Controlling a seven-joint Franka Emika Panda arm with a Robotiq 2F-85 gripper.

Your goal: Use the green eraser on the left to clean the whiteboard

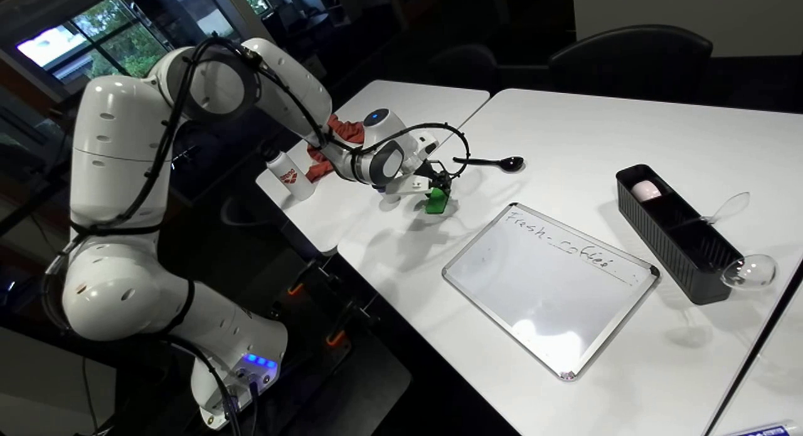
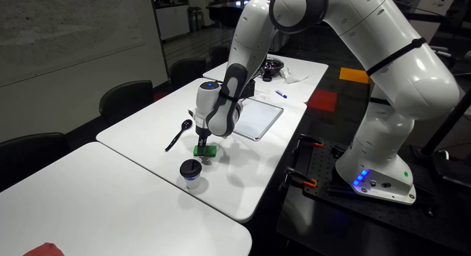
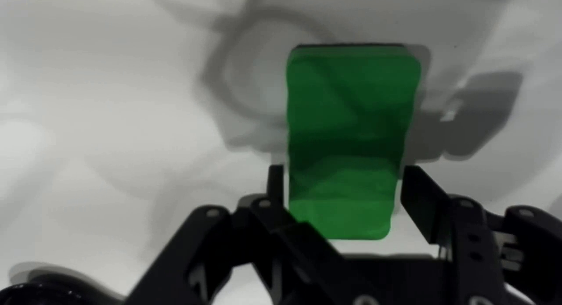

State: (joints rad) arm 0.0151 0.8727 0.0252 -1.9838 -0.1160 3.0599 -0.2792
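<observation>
From left to right in an exterior view, we counted one robot arm (image 1: 122,185), one white bottle (image 1: 295,179), and what looked like one red cloth (image 1: 345,130), partly hidden behind the arm. Next, in the wrist view, the one gripper (image 3: 341,184) had its two fingers (image 3: 422,204) wide apart, one along each long side of the one green eraser (image 3: 351,98); thin gaps were visible, so it surrounded the eraser but did not grip it. The eraser lay on the white table (image 1: 564,154), near one black spoon (image 1: 510,164) and apart from the one whiteboard (image 1: 533,292), which carried one line of dark writing (image 1: 558,244). Further right there was one black box (image 1: 659,240) with one pink object (image 1: 645,190) inside, one clear glass (image 1: 749,272) overlapping its near end, and one marker (image 1: 770,431), cut by the edge. In an exterior view, we saw also one cup (image 2: 191,181) with a black lid, close to the eraser.
</observation>
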